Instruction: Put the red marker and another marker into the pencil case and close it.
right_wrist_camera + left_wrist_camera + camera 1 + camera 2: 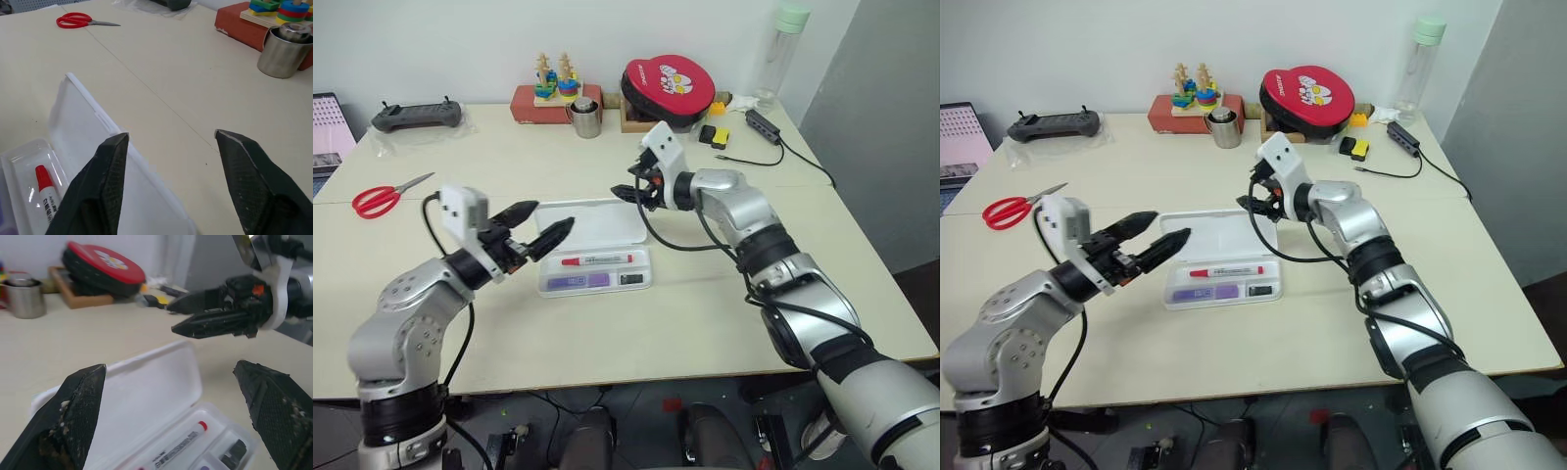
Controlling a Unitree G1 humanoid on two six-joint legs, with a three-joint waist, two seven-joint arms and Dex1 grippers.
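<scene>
The red marker [597, 260] carries a line of small print along its white barrel, too small to read. No other text is legible.

Both markers [596, 260] inside pencil case [597, 235]

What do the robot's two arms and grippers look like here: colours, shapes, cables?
Both arms are rounded silver-grey metallic shells with black joint bands and black cables looping alongside. Each wrist carries a white boxy camera housing. The left gripper and right gripper each have two tapered, pointed black fingers with a textured, scuffed surface.
</scene>
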